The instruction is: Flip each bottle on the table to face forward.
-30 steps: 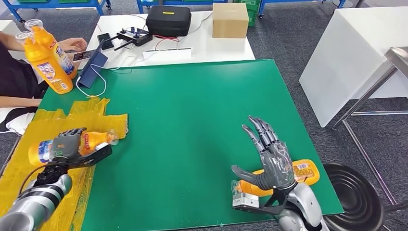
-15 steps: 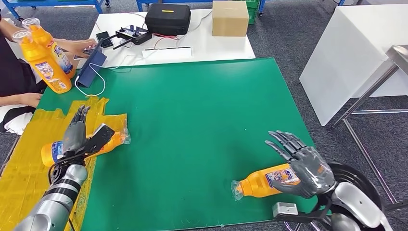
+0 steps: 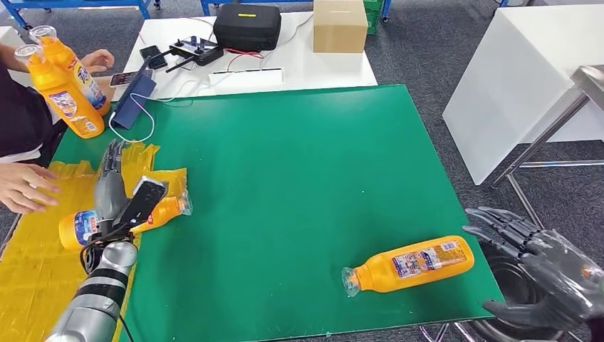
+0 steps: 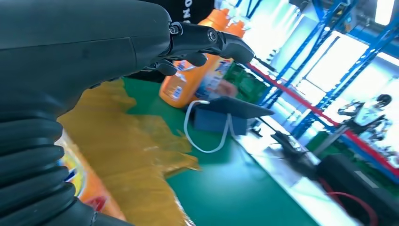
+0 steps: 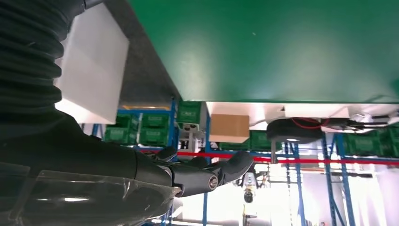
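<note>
One orange bottle [image 3: 409,262] lies on its side near the front right of the green mat [image 3: 299,157], label up and cap end toward the left. My right hand [image 3: 548,274] hangs off the table's right edge, fingers spread and empty; the right wrist view shows the hand [image 5: 141,169] bare. A second orange bottle [image 3: 165,211] lies on the yellow sheet [image 3: 43,249] at the front left. My left hand [image 3: 112,187] hovers just over it with fingers stretched out straight, holding nothing. The left wrist view has this bottle [image 4: 87,186] below the hand [image 4: 94,52].
Two upright orange bottles [image 3: 60,82] stand at the far left beside a blue stand [image 3: 135,100] with a white cable. A person's hand [image 3: 25,187] rests on the yellow sheet. Behind are a black case [image 3: 248,28] and a cardboard box [image 3: 340,27]. A black round stool [image 3: 509,285] sits right of the table.
My right hand moved away from the right bottle and swung right, off the table. My left hand rose from the left bottle. A person's hand came onto the yellow sheet.
</note>
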